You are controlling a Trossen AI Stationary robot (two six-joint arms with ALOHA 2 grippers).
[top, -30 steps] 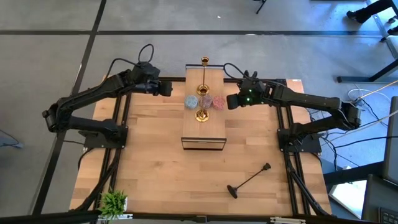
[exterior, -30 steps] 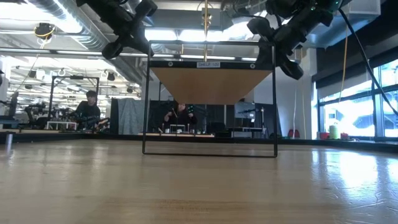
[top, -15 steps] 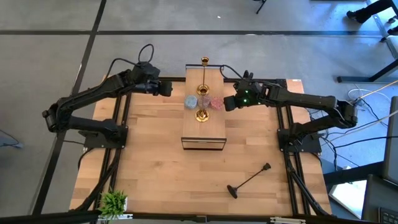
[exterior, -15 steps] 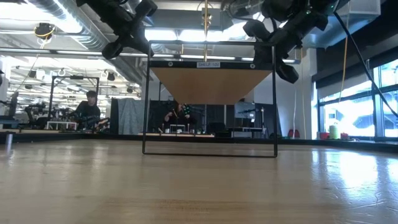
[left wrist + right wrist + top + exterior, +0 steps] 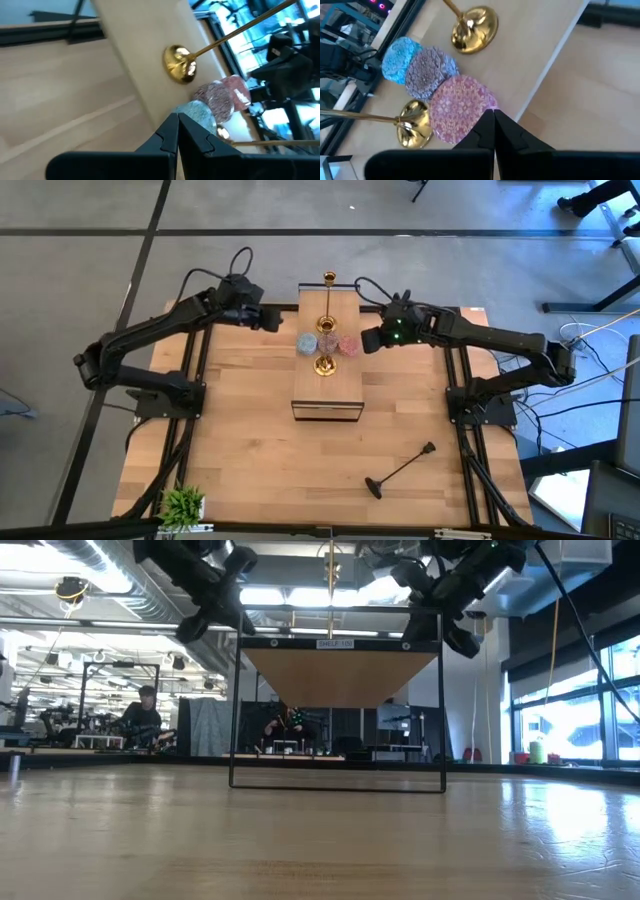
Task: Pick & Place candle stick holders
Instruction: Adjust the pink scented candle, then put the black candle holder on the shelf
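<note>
Across your table (image 5: 260, 470) the raised shelf (image 5: 340, 395) carries three sparkly cups (image 5: 328, 344); your right gripper (image 5: 368, 341), pinched closed and empty, hangs beside the pink cup (image 5: 461, 116), the left gripper (image 5: 272, 319) likewise closed.

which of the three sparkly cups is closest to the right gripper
The pink cup, at the end of the row right in front of the shut right gripper; the purplish cup and blue cup sit beyond it.

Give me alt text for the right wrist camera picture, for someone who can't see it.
The right gripper, fingers shut, points at a sparkly pink cup on a light wooden shelf top. Purplish and blue cups sit in a row touching it, with a gold candle stick holder base on either side.
</note>
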